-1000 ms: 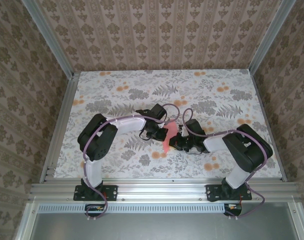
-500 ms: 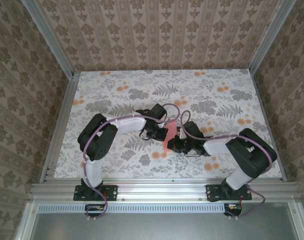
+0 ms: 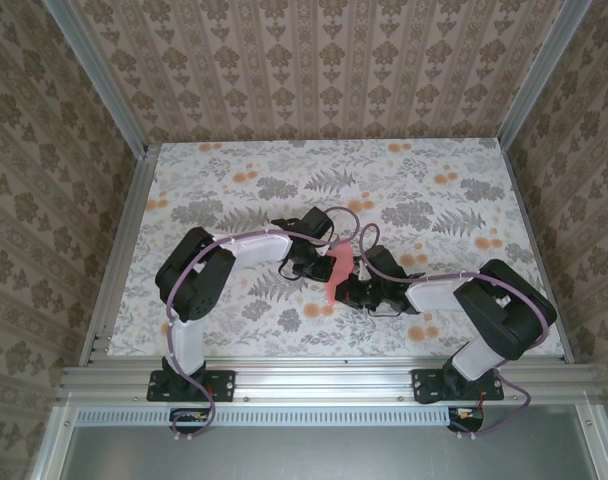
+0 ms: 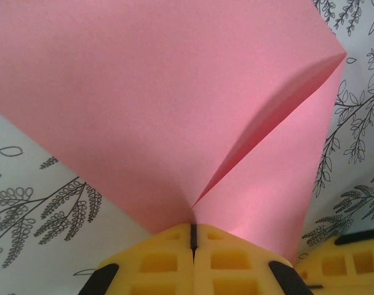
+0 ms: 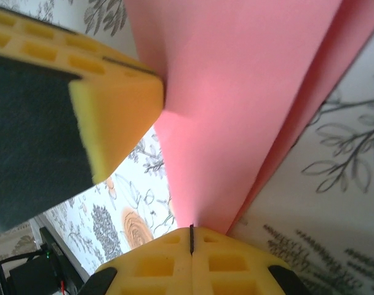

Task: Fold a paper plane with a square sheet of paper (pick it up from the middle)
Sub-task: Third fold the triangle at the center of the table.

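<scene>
One piece of pink paper, folded into a narrow pointed shape with a crease along its length, sits over the middle of the table, its tip toward the near edge. Whether it touches the table cannot be told. Two grippers hold it. The left gripper is clamped on the paper's left side; in its wrist view two yellow pads meet with the paper pinched between them and two flaps spreading from the crease. The right gripper is closed on the paper from the right, just beside the left one. The tablecloth is floral, with scattered orange flowers. Two arms and looping purple cables crowd the paper, hiding part of it from above
</scene>
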Robot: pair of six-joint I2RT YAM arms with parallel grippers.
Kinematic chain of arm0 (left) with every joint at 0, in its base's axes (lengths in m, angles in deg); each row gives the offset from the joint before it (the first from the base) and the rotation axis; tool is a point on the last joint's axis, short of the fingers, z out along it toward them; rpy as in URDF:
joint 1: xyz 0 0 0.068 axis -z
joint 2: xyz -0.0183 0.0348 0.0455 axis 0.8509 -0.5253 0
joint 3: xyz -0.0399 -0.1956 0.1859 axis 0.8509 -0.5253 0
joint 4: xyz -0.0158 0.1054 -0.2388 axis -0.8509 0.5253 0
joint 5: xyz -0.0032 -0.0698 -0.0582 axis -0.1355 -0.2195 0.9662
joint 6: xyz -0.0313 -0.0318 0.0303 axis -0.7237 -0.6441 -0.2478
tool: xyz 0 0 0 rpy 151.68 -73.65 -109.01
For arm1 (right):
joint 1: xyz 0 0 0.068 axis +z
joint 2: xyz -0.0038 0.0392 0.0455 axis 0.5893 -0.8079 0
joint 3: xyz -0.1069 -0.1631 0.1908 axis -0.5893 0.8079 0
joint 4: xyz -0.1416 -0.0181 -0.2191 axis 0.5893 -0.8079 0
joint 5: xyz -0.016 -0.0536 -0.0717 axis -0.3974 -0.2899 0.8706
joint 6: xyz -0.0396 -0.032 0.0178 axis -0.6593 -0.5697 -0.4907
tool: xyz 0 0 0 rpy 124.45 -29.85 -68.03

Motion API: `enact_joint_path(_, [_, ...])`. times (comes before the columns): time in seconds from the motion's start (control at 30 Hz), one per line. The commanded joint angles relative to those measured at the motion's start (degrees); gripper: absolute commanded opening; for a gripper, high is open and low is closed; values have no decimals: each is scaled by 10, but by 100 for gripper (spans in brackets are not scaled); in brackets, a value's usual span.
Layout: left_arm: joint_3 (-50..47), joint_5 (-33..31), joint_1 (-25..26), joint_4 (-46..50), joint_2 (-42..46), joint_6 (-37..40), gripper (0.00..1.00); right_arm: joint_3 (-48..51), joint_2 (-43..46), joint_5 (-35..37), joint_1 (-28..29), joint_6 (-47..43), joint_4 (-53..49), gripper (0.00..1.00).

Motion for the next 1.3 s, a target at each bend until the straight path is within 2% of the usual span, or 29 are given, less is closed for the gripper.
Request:
enact_joint_path(0.0, [5, -22, -7, 20, -21, 5, 0, -7, 5, 16, 16, 3, -26, 7])
enact_joint_path(0.27, [4, -21, -9, 21, -19, 4, 0, -13, -26, 42, 19, 11, -58, 5])
enact_joint_path(0.43, [2, -19, -9, 20, -19, 3, 0, -15, 9, 25, 26, 2, -47, 5])
enact_joint_path(0.57, [6, -17, -9, 19, -20, 3, 0, -27, -6, -3, 34, 0, -32, 6])
enact_joint_path(0.77, [9, -15, -9, 23, -19, 6, 0, -42, -42, 40, 34, -6, -97, 5])
enact_joint_path(0.93, [9, -15, -10, 26, -19, 8, 0, -57, 1, 43, 29, -39, -131, 6])
enact_joint_path(1.1, [8, -17, -9, 26, -19, 8, 0, -45, 49, 35, -35, -39, -89, 7])
enact_joint_path(1.17, [9, -17, -10, 26, -20, 7, 0, -51, 26, 6, -67, -43, -65, 6])
enact_joint_path(1.27, [11, -19, -11, 27, -21, 6, 0, -69, -16, -22, -85, -43, -38, 6])
